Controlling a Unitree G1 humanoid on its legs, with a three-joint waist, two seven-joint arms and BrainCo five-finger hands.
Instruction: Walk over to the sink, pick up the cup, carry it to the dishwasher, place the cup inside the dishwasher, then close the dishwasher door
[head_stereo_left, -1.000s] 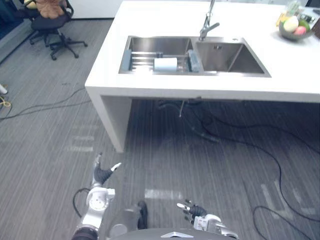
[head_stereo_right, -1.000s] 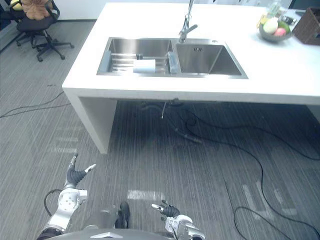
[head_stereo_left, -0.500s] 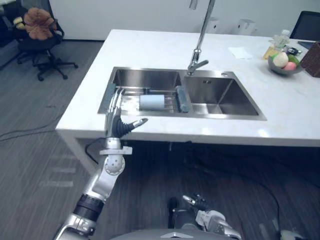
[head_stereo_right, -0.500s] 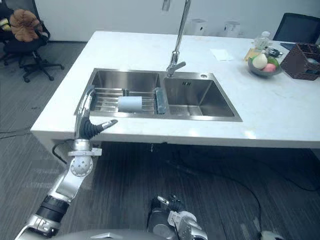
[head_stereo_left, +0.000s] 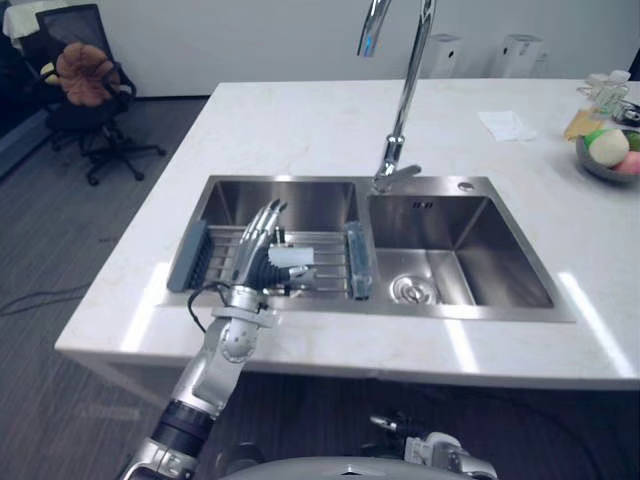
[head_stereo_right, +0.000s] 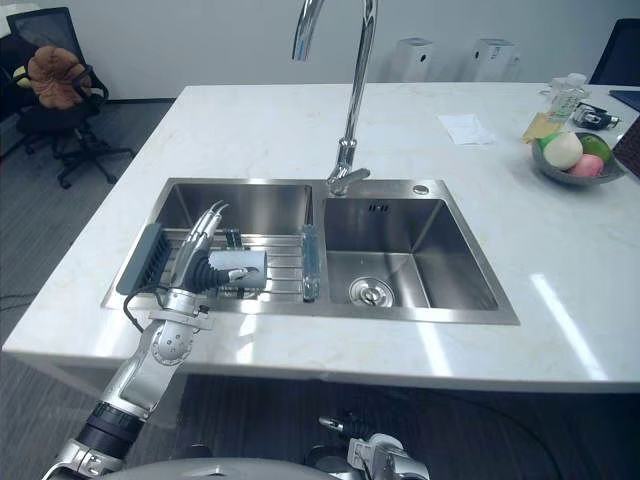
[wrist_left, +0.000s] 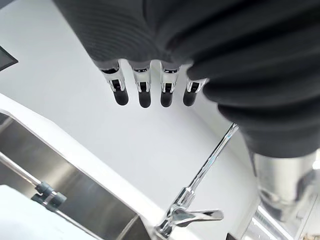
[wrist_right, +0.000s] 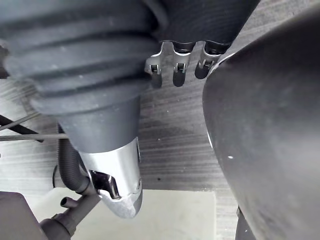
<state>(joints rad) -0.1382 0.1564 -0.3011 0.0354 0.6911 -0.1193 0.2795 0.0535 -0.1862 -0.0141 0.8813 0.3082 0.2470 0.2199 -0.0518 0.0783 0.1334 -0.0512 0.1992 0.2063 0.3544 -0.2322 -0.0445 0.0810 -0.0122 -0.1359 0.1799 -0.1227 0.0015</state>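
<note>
While poised over the left basin of the sink (head_stereo_right: 470, 318), grasps nothing: left hand (head_stereo_right: 198, 270), fingers (wrist_left: 144, 95) straight and loose, palm just beside the white cup (head_stereo_right: 243, 264). Lies on its side on the wire rack (head_stereo_right: 285, 262), near end hidden behind the palm; contact hard to judge. Low down, partly cut off: right hand (head_stereo_left: 425, 447), fingers (wrist_right: 176, 70) slack, clasping nothing.

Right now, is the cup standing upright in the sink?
No, the cup lies on its side on the rack across the sink, right beside the left hand.
</note>
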